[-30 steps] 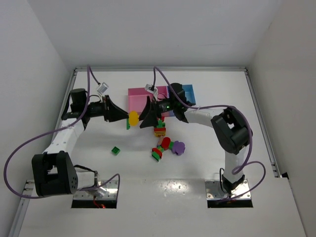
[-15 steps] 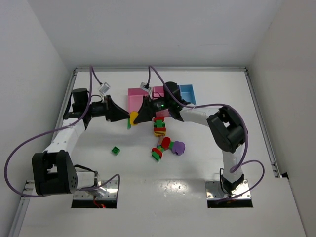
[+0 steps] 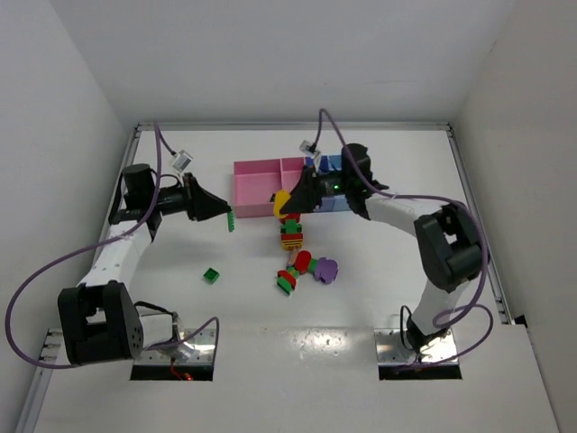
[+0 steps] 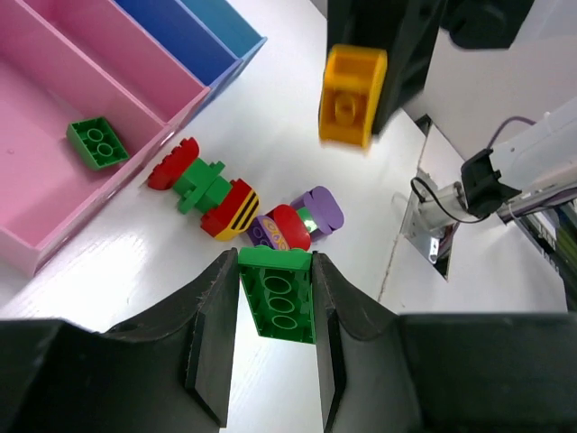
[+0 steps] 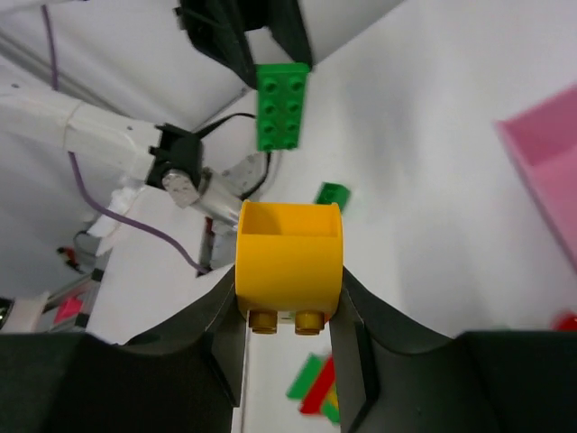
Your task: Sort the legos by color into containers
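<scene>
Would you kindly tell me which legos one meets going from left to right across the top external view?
loose green brick → held green brick in the left gripper → yellow brick in the right gripper → purple piece. Striped clump omitted: it overlaps the yellow brick.

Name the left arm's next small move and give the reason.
Probably swing the left gripper over the wide pink bin and release there. It is shut on a green brick, and another green piece already lies in that bin, so green seems to belong there. The gripper hangs just short of the bin, not above it.
</scene>
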{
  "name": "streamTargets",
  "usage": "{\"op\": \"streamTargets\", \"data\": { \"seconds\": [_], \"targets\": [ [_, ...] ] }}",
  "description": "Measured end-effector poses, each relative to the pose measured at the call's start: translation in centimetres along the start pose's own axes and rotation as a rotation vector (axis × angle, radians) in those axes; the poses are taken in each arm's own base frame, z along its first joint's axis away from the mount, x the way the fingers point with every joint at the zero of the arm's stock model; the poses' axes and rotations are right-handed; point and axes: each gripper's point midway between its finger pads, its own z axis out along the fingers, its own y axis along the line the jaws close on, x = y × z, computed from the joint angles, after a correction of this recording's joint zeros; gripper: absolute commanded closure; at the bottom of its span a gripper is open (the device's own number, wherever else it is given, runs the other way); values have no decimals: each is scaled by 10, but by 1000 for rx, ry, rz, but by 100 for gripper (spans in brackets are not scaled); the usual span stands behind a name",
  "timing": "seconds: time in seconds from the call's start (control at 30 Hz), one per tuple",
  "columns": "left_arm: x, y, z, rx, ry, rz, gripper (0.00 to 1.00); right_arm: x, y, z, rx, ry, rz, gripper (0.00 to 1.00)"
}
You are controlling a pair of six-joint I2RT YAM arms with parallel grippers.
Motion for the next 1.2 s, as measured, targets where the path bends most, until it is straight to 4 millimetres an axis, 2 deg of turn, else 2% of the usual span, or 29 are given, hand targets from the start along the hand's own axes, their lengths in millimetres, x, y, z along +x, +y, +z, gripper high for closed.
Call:
{"op": "streamTargets", "data": {
  "seconds": [0.13,0.23,0.37,0.6,0.8,0.83,0.93,1.0,1.13,1.2],
  "targets": [
    [-1,4,0,-29,-15,3,100,-19,-24,-53,149,-50,-64,100],
    [-4,9,0,-65,-26,5,100,-26,-58,-92,322,-73,-101,100],
    [-8,14,2,-114,-40,30,100,-22,-103,-135,571,-71,-122,100],
    [-13,20,8,-171,-53,43,100,-21,-152,-182,851,-58,-159,100],
    [-13,25,13,-215,-54,52,100,-12,-180,-203,973,-33,-145,99],
    [-13,25,14,-222,-53,53,100,-11,-182,-205,987,-31,-143,94],
    [-13,28,17,-245,-52,57,100,-9,-189,-210,1021,-22,-146,71],
    [-12,30,19,-262,-51,63,100,-5,-194,-213,1040,-13,-142,65],
    [-13,38,28,-293,-49,79,100,2,-202,-216,1064,-2,-124,45],
    [-14,45,35,-307,-43,80,100,3,-203,-217,1069,-1,-119,40]
  ]
}}
